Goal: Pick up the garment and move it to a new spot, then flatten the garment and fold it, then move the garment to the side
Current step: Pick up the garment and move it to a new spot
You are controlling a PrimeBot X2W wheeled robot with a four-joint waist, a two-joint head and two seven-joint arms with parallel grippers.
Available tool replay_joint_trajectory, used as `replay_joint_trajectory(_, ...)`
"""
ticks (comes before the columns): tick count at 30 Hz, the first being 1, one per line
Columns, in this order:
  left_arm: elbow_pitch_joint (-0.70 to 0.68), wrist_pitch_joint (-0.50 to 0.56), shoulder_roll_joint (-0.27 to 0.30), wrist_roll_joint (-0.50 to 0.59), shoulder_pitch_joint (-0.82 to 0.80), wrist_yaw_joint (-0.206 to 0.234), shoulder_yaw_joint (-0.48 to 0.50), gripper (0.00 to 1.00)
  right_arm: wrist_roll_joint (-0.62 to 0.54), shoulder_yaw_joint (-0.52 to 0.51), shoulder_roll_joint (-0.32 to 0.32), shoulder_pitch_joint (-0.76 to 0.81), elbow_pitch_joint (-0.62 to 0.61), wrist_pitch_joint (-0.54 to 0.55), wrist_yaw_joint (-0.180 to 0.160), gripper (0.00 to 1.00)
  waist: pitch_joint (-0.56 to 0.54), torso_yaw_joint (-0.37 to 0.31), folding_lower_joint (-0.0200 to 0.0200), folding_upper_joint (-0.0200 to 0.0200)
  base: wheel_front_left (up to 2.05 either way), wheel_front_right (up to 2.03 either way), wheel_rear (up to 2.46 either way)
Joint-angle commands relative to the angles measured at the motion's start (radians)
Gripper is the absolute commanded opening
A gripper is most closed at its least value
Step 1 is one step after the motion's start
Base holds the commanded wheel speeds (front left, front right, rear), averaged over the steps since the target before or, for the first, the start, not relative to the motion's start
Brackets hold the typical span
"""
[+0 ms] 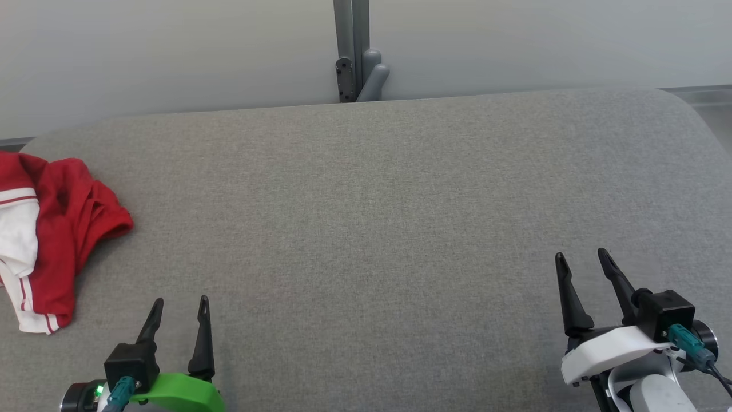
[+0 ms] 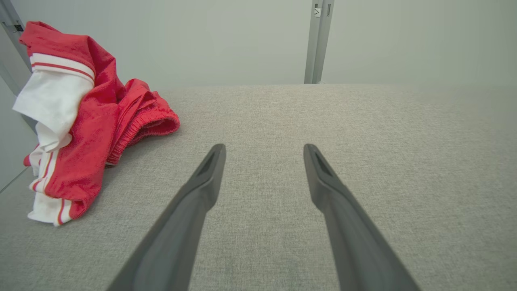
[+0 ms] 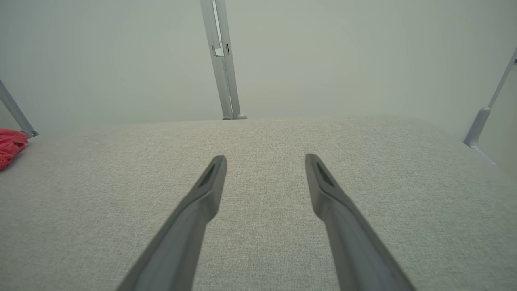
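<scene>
the left jaws stood wide apart at the lower left of the head view, their two dark fingers [image 1: 201,337] pointing up the grey fabric surface [image 1: 366,229] with nothing between them. the garment [image 1: 63,229] lay further left and a little ahead of them, a crumpled red heap with a white panel and red-and-white striped edging, bunched at the left edge of the surface and cut off by the side of that view. it was apart from the left fingers, with a strip of bare grey cloth between its near hem and the fingertips. in the left wrist view the garment [image 2: 93,133] sat ahead and to the left of the left-hand finger, its gathered red hem reaching toward the middle of the surface but touching neither finger.

the middle of the surface showed plain grey cloth. behind its far edge a grey metal post [image 1: 351,51] rose against the pale wall [image 1: 171,51].

the right jaws stood at the lower right of the head view, likewise spread wide and holding nothing, fingers [image 1: 569,297] angled up and slightly left. they were well apart from the garment, which lay at the far left edge of the surface. in the right wrist view, just a red corner of the garment [image 3: 10,145] showed at the far left edge.
</scene>
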Motion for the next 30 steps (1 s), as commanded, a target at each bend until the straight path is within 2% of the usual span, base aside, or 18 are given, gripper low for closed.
replay_joint_trajectory(1, -0.005, 0.000, 0.002, 0.004, -0.003, 0.005, 0.008, 1.00, -0.004, 0.003, 0.001, 0.010, -0.006, -0.003, 0.000, 1.00, 0.003, 0.011, 0.0000, 0.0000, 0.00, 0.00, 0.00)
replay_joint_trajectory(8, 0.001, 0.000, 0.002, -0.019, 0.008, 0.020, 0.038, 1.00, 0.007, 0.066, -0.008, 0.006, -0.014, -0.003, 0.000, 1.00, 0.020, 0.094, 0.0000, 0.0000, 0.00, 0.00, 0.00)
replay_joint_trajectory(21, 0.022, 0.000, 0.002, -0.023, 0.037, 0.028, 0.079, 1.00, 0.045, 0.257, -0.019, -0.040, 0.021, -0.003, 0.000, 1.00, 0.040, 0.400, 0.0000, 0.0000, 0.00, 0.00, 0.00)
replay_joint_trajectory(25, 0.029, 0.000, 0.002, -0.038, 0.053, 0.030, 0.099, 1.00, 0.051, 0.313, -0.025, -0.060, 0.034, -0.003, 0.000, 1.00, 0.048, 0.452, 0.0000, 0.0000, 0.00, 0.00, 0.00)
replay_joint_trajectory(30, 0.022, 0.000, 0.001, -0.069, 0.055, 0.033, 0.092, 1.00, 0.064, 0.321, -0.037, -0.081, 0.042, -0.003, 0.000, 1.00, 0.066, 0.476, 0.0000, 0.0000, 0.00, 0.00, 0.00)
